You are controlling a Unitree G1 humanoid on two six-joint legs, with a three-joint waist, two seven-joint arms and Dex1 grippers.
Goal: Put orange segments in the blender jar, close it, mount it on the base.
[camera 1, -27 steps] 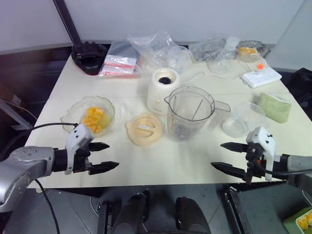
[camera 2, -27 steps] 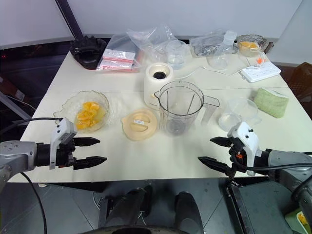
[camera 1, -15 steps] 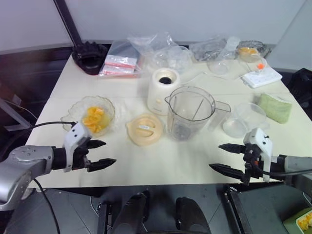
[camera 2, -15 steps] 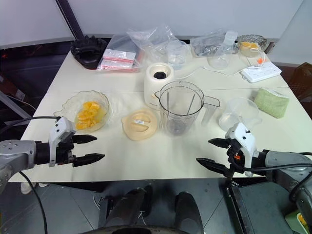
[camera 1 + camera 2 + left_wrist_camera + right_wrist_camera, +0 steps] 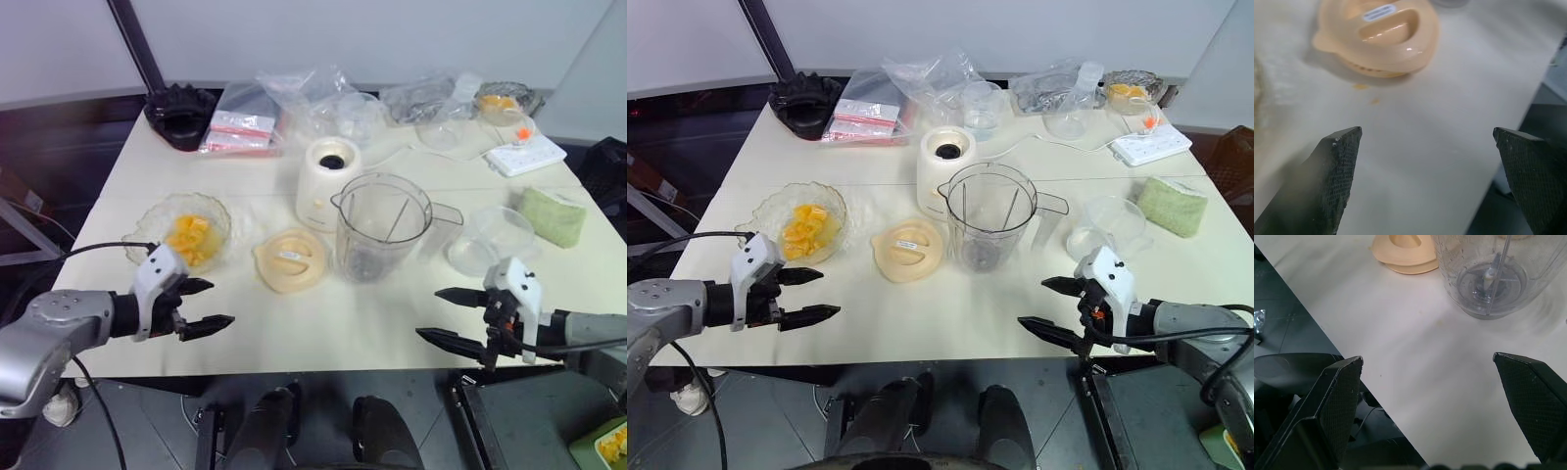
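Observation:
The orange segments (image 5: 189,238) lie piled in a clear scalloped dish (image 5: 147,223) at the table's left. The blender jar (image 5: 382,227) stands upright and lidless mid-table, its blade hub seen through the wall (image 5: 1488,281). Right behind it sits the cream base (image 5: 328,181), dark socket up. My left gripper (image 5: 217,304) hovers open and holds nothing, near the front edge just in front of the dish. My right gripper (image 5: 431,313) is open with nothing in it at the front right, pointing toward the jar.
A flat cream lid (image 5: 290,259) lies between dish and jar. A clear round bowl (image 5: 495,240) and a green sponge (image 5: 552,215) sit to the right. Plastic bags (image 5: 240,127), a black holder (image 5: 181,113), a white power strip (image 5: 524,154) and glassware crowd the back.
My right gripper has crept slightly leftward along the front edge. The left one has barely shifted. Both stay open.

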